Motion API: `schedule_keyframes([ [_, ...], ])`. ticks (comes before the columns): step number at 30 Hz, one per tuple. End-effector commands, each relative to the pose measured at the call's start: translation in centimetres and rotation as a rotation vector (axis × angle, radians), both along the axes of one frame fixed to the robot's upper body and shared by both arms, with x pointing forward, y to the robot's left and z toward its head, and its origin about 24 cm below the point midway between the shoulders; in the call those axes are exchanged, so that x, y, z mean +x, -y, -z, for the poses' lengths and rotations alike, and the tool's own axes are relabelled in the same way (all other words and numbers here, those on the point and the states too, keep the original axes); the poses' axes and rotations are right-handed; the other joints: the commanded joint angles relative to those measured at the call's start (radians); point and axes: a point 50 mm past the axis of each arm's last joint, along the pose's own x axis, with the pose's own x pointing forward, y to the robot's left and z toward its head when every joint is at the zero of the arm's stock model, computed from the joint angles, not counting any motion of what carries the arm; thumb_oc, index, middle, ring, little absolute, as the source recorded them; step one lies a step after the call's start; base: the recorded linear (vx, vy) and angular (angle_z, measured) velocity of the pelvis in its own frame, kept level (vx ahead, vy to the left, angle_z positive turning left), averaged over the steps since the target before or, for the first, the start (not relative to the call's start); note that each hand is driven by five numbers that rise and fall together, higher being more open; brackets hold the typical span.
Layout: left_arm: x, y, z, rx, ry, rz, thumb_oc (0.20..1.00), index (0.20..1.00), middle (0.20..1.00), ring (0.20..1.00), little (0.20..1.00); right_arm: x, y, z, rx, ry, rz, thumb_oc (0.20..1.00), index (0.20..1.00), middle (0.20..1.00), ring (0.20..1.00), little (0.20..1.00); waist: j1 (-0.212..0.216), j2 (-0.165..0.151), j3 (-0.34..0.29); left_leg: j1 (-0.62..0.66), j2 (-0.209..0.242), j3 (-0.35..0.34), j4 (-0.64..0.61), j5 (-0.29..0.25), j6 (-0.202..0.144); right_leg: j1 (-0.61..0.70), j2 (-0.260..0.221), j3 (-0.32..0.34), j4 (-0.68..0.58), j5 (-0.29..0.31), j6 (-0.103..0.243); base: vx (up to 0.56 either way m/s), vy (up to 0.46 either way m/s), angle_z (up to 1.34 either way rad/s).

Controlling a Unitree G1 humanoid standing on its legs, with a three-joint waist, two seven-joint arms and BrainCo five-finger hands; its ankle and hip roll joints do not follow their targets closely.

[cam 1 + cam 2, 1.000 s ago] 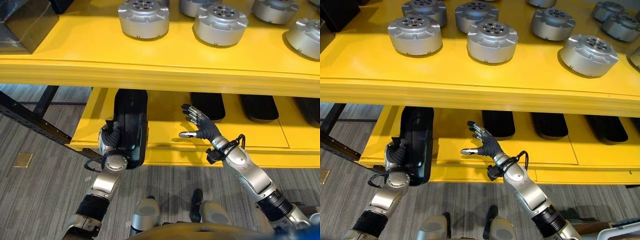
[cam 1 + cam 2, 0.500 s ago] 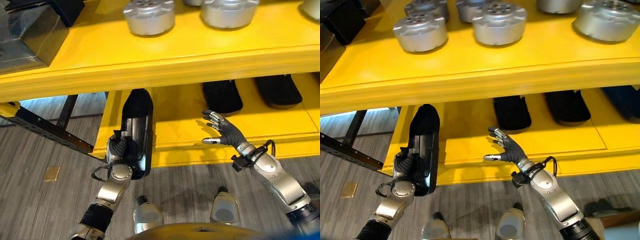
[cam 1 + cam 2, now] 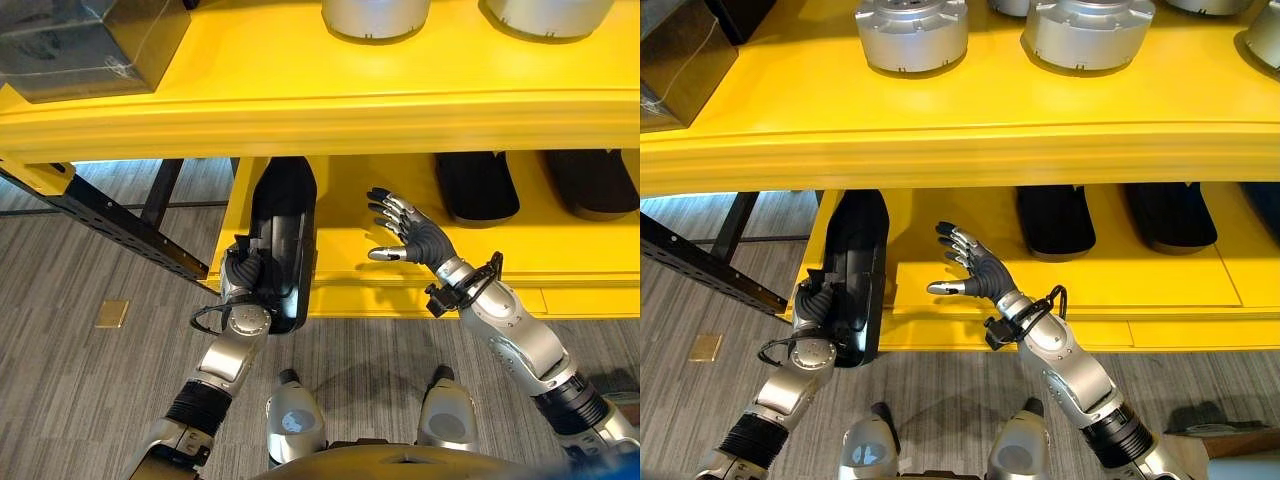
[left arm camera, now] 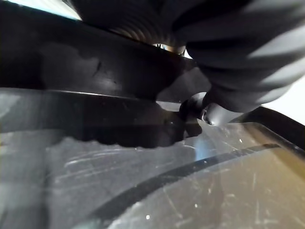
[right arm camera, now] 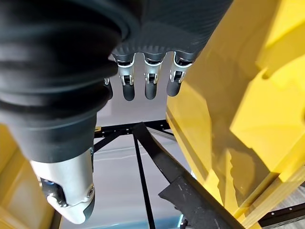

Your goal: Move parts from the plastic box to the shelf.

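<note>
since the earlier frames the camera has swung, so the whole scene sits differently, while the black part reaches about as far under the upper board as before and the right hand keeps its spread pose.

fingers of the left hand are curled round the near end of the long black part, which is held lengthwise above the lower level of the yellow shelf, its far end going under the upper board and its near end hanging over the front edge. in the left wrist view the dark cover presses close against a dark edge of the part, with a scratched clear surface beside it.

fingers of the right hand are straight and fanned wide, thumb out to the side, holding nothing; the hand hangs above the lower level, near the part but apart from it. the right wrist view shows the same straight fingers beside the yellow shelf.

further along the lower level lie more black parts, well apart from the hands. round silver parts stand on the upper level, and a dark box sits at its left end.
</note>
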Motion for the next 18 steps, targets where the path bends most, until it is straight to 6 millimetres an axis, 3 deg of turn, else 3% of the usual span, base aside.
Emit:
schedule_keyframes([
  [1, 1.0, -0.7, -4.2, 0.099, 0.170, 0.047, 0.200, 0.200, 0.200, 0.200, 0.200, -0.5, -0.6, -2.3, 0.078, 0.109, -0.032, 1.000, 1.000, 1.000, 1.000, 1.000, 0.025, -0.027, -0.027, -0.093, -0.012, -0.036, 0.174, -0.031, 0.073, -0.006, 0.055, -0.100, 0.075, -0.041, -0.066, 0.06, -0.088, -0.10],
  [5, 0.9, -1.1, -3.7, 0.122, 0.111, 0.083, 0.200, 0.200, 0.200, 0.200, 0.200, -0.9, -0.9, -2.0, 0.072, 0.068, -0.072, 1.000, 1.000, 1.000, 1.000, 1.000, 0.034, -0.032, -0.041, -0.111, 0.032, -0.022, 0.319, -0.073, 0.091, 0.004, 0.014, -0.125, 0.165, -0.057, -0.076, 0.10, -0.046, -0.08],
  [7, 0.6, -1.7, -3.1, 0.131, 0.073, 0.077, 0.200, 0.200, 0.200, 0.200, 0.200, -1.3, -1.0, -1.4, 0.077, 0.019, -0.100, 1.000, 1.000, 1.000, 1.000, 1.000, 0.029, -0.034, -0.054, -0.127, 0.047, -0.034, 0.446, -0.123, 0.096, 0.002, -0.015, -0.115, 0.260, -0.095, -0.075, 0.20, 0.007, -0.21],
  [13, -0.1, -3.0, -1.7, 0.154, -0.018, 0.060, 0.200, 0.200, 0.200, 0.200, 0.200, -2.0, -0.9, -0.5, 0.071, -0.032, -0.141, 1.000, 1.000, 1.000, 1.000, 1.000, 0.020, -0.042, -0.086, -0.182, 0.066, -0.046, 0.651, -0.201, 0.134, -0.030, -0.070, -0.108, 0.410, -0.135, -0.087, 0.09, 0.023, -0.10],
  [15, -0.4, -3.3, -0.7, 0.160, -0.055, 0.038, 0.200, 0.200, 0.200, 0.200, 0.200, -2.4, -0.8, -0.7, 0.065, -0.018, -0.199, 1.000, 1.000, 1.000, 1.000, 1.000, 0.008, -0.046, -0.099, -0.202, 0.057, -0.054, 0.718, -0.249, 0.155, -0.064, -0.095, -0.094, 0.459, -0.147, -0.085, 0.07, 0.117, -0.22],
  [18, -0.2, -3.4, 0.5, 0.148, -0.081, -0.024, 0.200, 0.200, 0.200, 0.200, 0.200, -2.9, -0.9, -2.3, 0.049, 0.069, -0.342, 1.000, 1.000, 1.000, 1.000, 1.000, -0.022, -0.050, -0.104, -0.221, 0.020, -0.037, 0.746, -0.298, 0.157, -0.147, -0.125, -0.048, 0.502, -0.160, -0.064, -0.04, 0.194, -0.36],
])
